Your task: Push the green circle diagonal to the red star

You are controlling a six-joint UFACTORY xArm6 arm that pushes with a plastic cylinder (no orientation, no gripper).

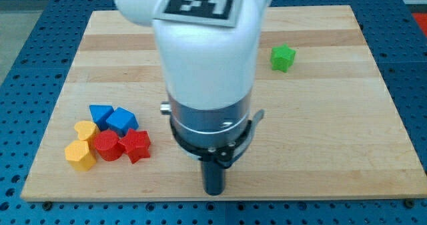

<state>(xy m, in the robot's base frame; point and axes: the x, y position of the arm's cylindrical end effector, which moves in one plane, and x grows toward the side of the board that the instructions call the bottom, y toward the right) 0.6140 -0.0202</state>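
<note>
The red star (137, 145) lies at the view's lower left, in a cluster of blocks. No green circle shows; the arm's white body (203, 58) covers the middle of the board and may hide it. A green star-like block (282, 57) lies alone at the upper right. My tip (213, 192) is near the board's bottom edge, at centre, well to the right of the red star and touching no block that I can see.
Beside the red star sit a red circle (106, 146), two blue blocks (101, 112) (122, 120), a yellow heart (85, 129) and a yellow block (80, 155). The wooden board (347, 138) lies on a blue perforated table.
</note>
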